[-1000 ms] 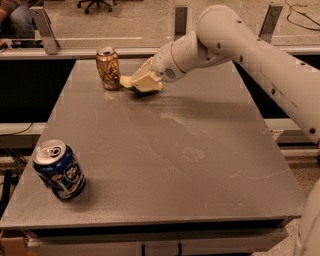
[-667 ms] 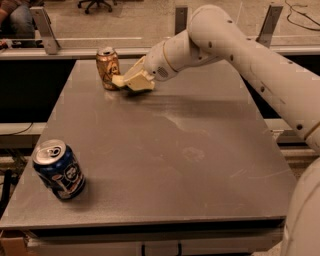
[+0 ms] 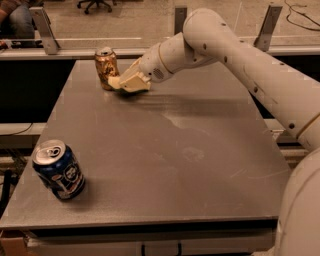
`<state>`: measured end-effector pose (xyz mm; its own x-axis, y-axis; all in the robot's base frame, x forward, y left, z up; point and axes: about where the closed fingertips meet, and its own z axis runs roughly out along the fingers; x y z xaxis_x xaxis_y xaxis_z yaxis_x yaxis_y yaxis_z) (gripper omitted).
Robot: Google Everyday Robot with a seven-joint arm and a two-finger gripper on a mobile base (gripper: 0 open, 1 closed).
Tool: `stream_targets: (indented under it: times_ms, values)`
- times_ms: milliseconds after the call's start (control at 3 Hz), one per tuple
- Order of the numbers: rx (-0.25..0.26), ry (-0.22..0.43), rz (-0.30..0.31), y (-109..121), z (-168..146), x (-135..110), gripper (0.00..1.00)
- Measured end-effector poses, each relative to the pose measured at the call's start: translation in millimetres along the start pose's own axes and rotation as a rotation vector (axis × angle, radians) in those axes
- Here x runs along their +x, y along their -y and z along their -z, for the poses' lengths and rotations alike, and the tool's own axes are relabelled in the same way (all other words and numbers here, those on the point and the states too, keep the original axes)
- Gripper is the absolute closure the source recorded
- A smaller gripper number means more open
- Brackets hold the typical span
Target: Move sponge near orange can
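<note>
The orange can (image 3: pixel 106 67) stands upright at the far left of the grey table (image 3: pixel 165 165). The pale yellow sponge (image 3: pixel 118 83) is just right of the can, touching or nearly touching it, low over the table. My gripper (image 3: pixel 131 82) is opening to release the sponge from the right, at the end of the white arm (image 3: pixel 235 55) that reaches in from the right. Part of the sponge is hidden by the fingers.
A blue can with white logos (image 3: pixel 58 170) stands tilted near the front left corner of the table. Metal posts (image 3: pixel 44 31) and a rail run behind the table's far edge. An office chair base (image 3: pixel 95 4) is on the floor beyond.
My gripper has carried the sponge left toward the orange can, closing the gap until the sponge sits right beside it.
</note>
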<state>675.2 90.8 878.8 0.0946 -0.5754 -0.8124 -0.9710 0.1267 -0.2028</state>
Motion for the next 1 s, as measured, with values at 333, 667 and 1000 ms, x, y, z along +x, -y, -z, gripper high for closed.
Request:
stream_targets:
  times_ms: [333,667,1000]
  values:
    - [-0.004,0.000,-0.004,-1.2,-2.1,1.6,0.13]
    - [-0.005,0.000,-0.010,-1.9,-0.6,3.4,0.00]
    - [0.043,-0.016,-0.046,7.2,31.4,19.7,0.00]
